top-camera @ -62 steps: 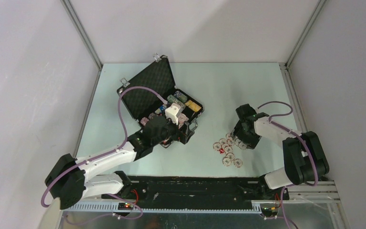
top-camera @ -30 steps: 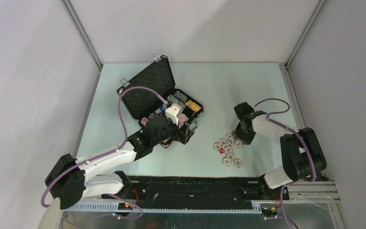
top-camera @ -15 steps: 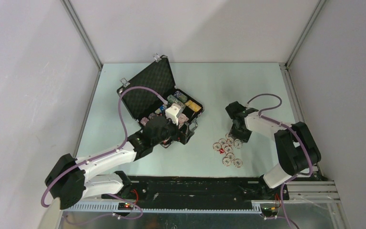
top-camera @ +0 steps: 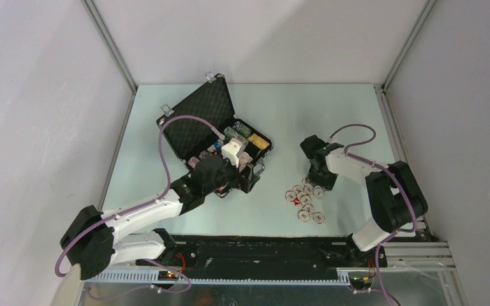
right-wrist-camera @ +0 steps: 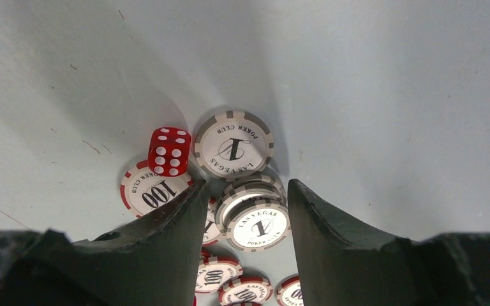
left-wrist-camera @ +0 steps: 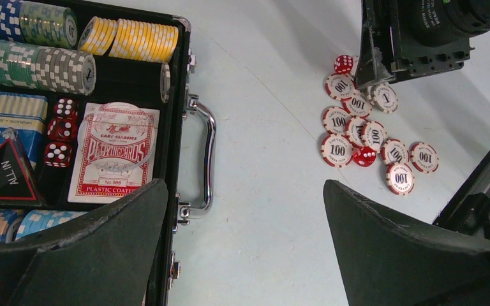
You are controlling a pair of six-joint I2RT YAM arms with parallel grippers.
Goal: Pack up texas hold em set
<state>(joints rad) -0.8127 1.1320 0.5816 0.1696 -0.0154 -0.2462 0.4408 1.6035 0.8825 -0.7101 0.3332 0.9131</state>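
Evenly, brightly lit from overhead. Soft shadows are thrown on the table [right-wrist-camera: 370, 76] ahead of the right hand [right-wrist-camera: 247, 191]; its fingers [right-wrist-camera: 351, 255] are underexposed, slightly blurred.

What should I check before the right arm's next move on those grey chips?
1. Right gripper straddles the grey chip stack: ok.
2. Grip on the stack: cannot tell.
3. Red die clear of the fingers: not ok, close beside one.
4. Case lid open: ok.
5. Room beside the packed grey row: ok.
6. Left gripper open and empty: ok.
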